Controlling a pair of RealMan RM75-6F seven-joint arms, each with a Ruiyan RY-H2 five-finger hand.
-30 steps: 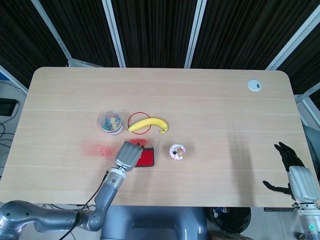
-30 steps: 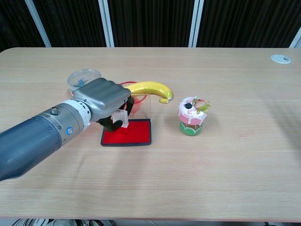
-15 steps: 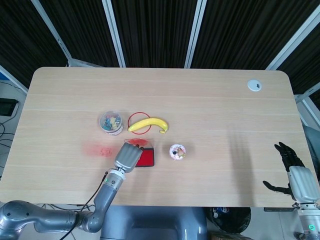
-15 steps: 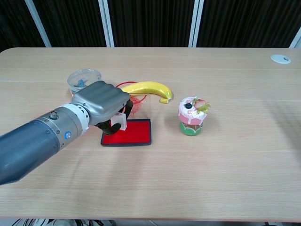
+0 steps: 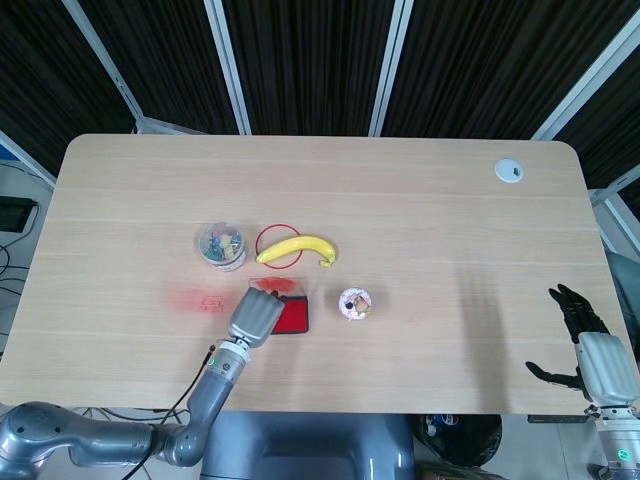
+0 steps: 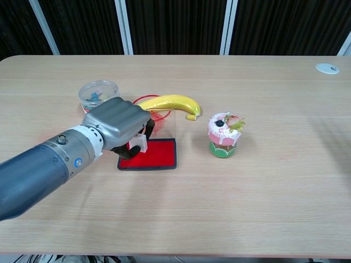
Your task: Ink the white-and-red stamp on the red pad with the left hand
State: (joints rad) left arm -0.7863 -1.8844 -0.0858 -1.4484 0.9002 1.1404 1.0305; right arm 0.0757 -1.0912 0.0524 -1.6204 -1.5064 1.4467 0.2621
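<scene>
My left hand (image 6: 118,121) (image 5: 257,315) grips the white-and-red stamp (image 6: 141,143), whose white block shows under its curled fingers. The stamp hangs over the left part of the red pad (image 6: 156,155) (image 5: 293,316), a flat red rectangle in a dark frame; whether it touches the pad I cannot tell. In the head view the hand hides the stamp and the pad's left half. My right hand (image 5: 583,325) hangs off the table's right edge with its fingers spread and nothing in it; the chest view does not show it.
A banana (image 6: 171,103) lies on a red ring (image 6: 153,118) just behind the pad. A clear tub of small coloured items (image 6: 97,92) stands to the left, a cupcake toy (image 6: 224,133) to the right. A white grommet (image 6: 327,68) sits far right. A red smear (image 5: 205,300) marks the table.
My left hand has shifted slightly toward the near left with the stamp, which now sits lower over the pad's left part. The right hand has not moved.
</scene>
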